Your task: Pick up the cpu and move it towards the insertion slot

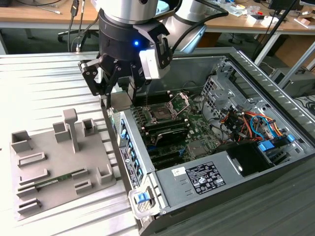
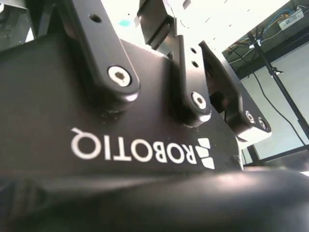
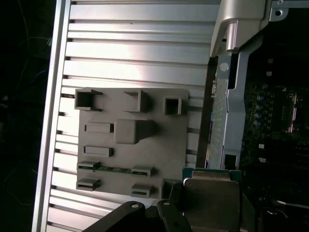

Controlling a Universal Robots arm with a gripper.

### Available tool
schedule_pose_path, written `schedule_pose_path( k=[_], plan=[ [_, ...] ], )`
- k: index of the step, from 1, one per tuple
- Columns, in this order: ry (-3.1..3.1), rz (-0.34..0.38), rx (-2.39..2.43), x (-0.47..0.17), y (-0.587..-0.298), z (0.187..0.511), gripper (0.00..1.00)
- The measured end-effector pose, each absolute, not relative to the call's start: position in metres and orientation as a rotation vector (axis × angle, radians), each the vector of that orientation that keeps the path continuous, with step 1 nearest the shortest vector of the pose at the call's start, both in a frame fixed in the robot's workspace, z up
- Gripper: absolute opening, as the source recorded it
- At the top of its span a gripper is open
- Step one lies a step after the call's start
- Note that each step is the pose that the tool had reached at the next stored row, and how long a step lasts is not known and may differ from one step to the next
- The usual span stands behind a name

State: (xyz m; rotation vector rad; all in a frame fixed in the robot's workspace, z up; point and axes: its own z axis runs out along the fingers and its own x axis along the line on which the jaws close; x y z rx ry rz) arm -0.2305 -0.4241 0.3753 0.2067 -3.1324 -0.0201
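Computer case point(image 1: 256, 191), lid off, serves as the landmark on the ribbed metal desk point(image 1: 39, 88). Nearest in the exterior view is its front corner with a blue latch point(image 1: 142, 197), and just behind that the power supply point(image 1: 202, 177) with its white label. Beside the case, toward the exterior view's left, lies the grey tray point(image 1: 93, 167) with raised blocks; the first wrist view shows the same tray point(image 3: 169, 145) flat on the desk's slats. Further in, the insertion slot point(image 1: 161, 114) sits on the motherboard, dark in the centre, its silver bracket point(image 1: 181, 100) hinged up. Above the case's wall on the tray side hangs the pincer point(image 1: 121, 101), its fingers clamped on the cpu point(image 1: 121, 100), a pale flat square held over that wall and short of the slot. In the first wrist view the cpu point(image 3: 211, 200) appears as a silvery plate with a green edge, seemingly gripped at its sides, though the fingertips are mostly hidden there. Workbenches point(image 1: 29, 14) stand well behind the case.
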Motion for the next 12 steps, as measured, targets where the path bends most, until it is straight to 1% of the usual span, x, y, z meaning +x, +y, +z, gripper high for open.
schedule_pose_path(
  k=[12],
  plan=[
    [-3.132,-0.020,0.207,-0.2214,-0.4241,0.3751,0.55]
  ],
)
